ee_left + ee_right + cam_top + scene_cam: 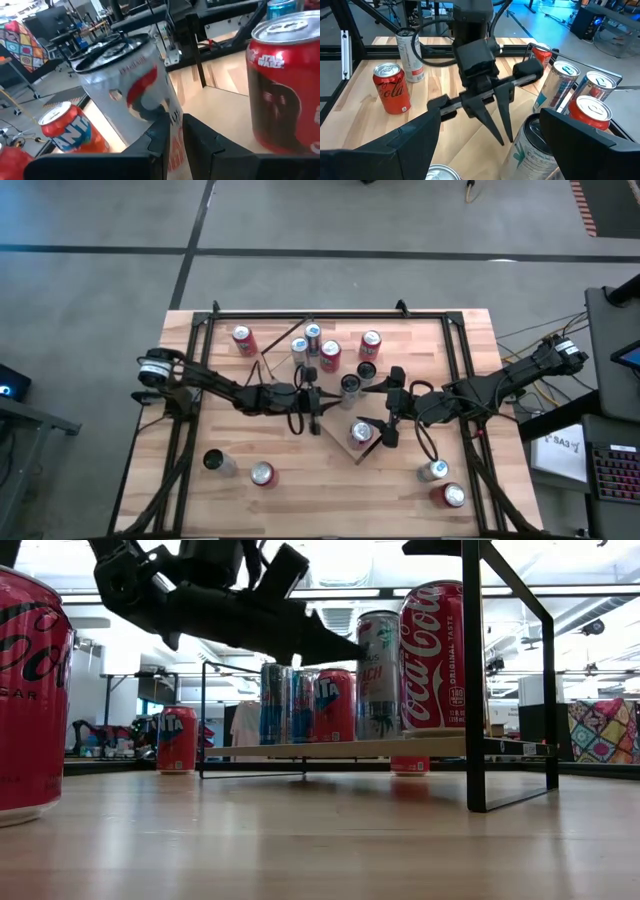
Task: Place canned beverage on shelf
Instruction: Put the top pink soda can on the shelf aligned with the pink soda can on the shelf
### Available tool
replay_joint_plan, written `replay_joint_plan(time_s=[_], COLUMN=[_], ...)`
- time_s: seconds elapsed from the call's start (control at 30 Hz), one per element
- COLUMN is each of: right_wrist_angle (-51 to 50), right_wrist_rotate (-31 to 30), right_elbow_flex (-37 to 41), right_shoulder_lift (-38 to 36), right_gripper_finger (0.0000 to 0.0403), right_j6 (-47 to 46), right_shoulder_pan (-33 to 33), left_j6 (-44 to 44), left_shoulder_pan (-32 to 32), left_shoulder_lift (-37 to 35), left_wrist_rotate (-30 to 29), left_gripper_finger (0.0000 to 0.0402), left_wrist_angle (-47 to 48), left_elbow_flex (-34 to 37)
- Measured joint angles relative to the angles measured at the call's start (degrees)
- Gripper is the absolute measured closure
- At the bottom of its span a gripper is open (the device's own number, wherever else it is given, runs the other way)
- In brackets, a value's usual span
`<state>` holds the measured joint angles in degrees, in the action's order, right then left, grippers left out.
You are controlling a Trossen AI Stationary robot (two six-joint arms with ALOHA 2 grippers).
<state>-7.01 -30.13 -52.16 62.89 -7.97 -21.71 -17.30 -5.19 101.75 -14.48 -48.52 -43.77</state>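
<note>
The shelf, a light-wood board at the table's middle, carries a Coca-Cola "Original Taste" can, a pale slim can and a red Fanta can. The left gripper, clenched on nothing, hovers beside them near a red Star Wars can. The right gripper stands spread, empty, just beside a can.

The high view looks straight down on the whole table. The low view sits at tabletop height — close behind a red can at frame left, facing the shelf mid-frame. Both wrist views look close in on the shelf's cans — the right also shows the left gripper.
</note>
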Motion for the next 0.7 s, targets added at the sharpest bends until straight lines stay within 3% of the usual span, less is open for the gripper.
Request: replay_joint_plan(time_s=[0.7], right_wrist_angle=[0.0], right_wrist_rotate=[-1.6], right_elbow_flex=[0.0], right_shoulder_lift=[-0.2], right_gripper_finger=[0.0075], right_j6=[-2.0], right_shoulder_pan=[0.0], left_j6=[0.8], left_shoulder_pan=[-0.8], left_shoulder_lift=[-0.1], left_wrist_rotate=[-1.0], left_gripper_finger=[0.0365], left_wrist_angle=[6.2], left_elbow_flex=[-3.4])
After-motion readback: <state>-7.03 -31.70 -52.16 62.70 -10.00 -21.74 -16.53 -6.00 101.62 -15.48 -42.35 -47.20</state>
